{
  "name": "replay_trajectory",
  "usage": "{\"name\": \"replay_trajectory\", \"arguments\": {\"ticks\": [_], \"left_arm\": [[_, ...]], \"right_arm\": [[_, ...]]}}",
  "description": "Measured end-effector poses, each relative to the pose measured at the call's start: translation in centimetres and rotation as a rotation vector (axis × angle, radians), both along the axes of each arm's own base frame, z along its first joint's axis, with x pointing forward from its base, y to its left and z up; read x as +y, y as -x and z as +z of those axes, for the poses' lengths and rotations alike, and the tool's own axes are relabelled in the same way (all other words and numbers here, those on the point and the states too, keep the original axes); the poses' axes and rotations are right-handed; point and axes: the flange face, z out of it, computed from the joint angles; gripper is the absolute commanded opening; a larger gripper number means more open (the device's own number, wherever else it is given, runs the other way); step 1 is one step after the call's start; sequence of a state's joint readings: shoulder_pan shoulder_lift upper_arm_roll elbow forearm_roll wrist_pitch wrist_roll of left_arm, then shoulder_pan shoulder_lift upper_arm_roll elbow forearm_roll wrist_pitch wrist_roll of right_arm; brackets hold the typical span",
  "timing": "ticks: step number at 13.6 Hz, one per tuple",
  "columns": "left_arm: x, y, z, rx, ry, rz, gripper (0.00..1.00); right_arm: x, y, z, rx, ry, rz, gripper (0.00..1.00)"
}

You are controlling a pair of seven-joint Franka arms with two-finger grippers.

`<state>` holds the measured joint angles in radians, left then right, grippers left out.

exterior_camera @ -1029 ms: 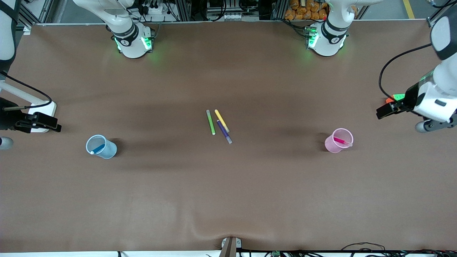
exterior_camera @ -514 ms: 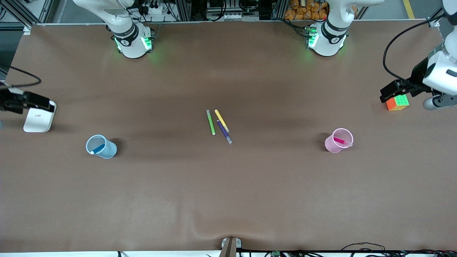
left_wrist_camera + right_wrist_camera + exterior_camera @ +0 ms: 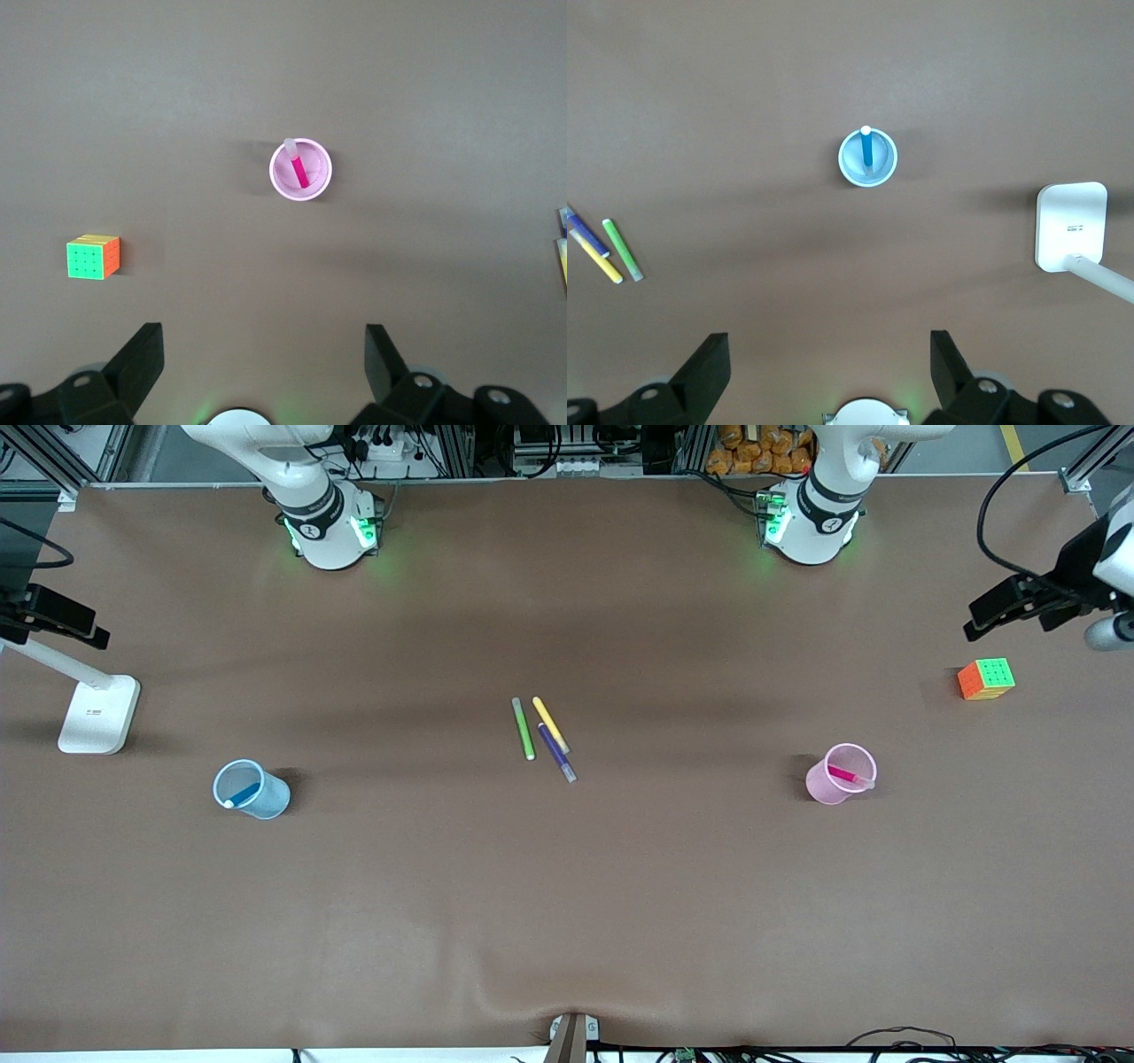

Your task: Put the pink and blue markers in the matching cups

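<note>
Magenta-pink felt-tip marker in pale pink plastic cup; bright blue marker in light blue plastic cup. Task looks complete. Left gripper, right gripper: jaws apart, empty, raised over table ends. No further move needed.

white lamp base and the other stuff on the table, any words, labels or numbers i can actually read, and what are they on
None can be read.
Flat white rectangular lamp base at the right arm's end of the table: a small dark printed mark in two short lines, too small to read.
Round white bases of the two arms: a small dark round emblem on each collar, no legible text.
Multicoloured puzzle cube, light blue plastic cup, pale pink plastic cup, and the pens: no print visible.
</note>
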<state>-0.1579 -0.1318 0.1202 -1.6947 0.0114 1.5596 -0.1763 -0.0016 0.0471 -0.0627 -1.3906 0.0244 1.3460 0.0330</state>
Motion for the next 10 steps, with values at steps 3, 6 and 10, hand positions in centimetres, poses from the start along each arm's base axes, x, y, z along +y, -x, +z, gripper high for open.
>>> {"name": "replay_trajectory", "arguments": {"ticks": [3, 6, 10], "left_arm": [[0.3, 0.8, 0.4, -0.005, 0.004, 0.003, 1.0], [0.3, 0.8, 0.4, -0.006, 0.004, -0.002, 1.0], [-0.2, 0.7, 0.3, -0.005, 0.003, -0.012, 1.0]], "right_arm": [[-0.1, 1.9, -0.3, -0.023, -0.002, 0.001, 1.0], [0.3, 2.3, -1.0, -0.025, -0.005, 0.033, 1.0], [0.2, 2.1, -0.8, -0.04, 0.016, 0.04, 1.0]]}}
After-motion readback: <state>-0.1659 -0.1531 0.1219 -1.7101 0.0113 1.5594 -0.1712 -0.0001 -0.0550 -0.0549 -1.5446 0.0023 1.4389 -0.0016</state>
